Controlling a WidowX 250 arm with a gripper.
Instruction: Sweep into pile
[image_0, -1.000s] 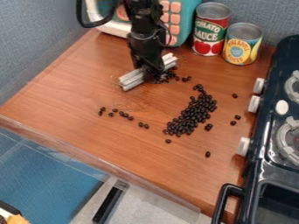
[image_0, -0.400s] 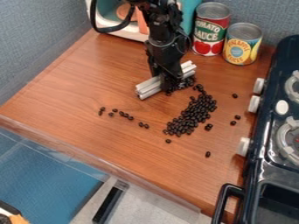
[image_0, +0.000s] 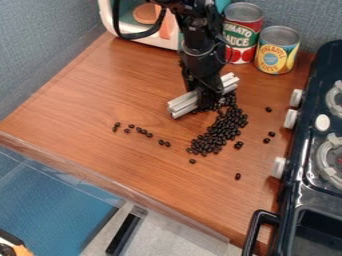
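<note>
The black arm (image_0: 200, 45) came in over the far side of the scene, a little right of the middle. It hung down steeply toward the near side, leaning slightly right as it dropped. A black cable (image_0: 141, 36) looped out on its left. At the low end, the gripper (image_0: 208, 97) pointed downward, close above the surface, its fingers closed in a hold.

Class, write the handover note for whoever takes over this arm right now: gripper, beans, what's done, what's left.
Gripper: closed on the pale ridged bar, down at the upper end of the bean heap.
Done: most black beans lie together in one long heap.
Left: gather the left-hand stray beans, the loose ones toward the stove and those below the heap; probably tighten the heap too.
</note>
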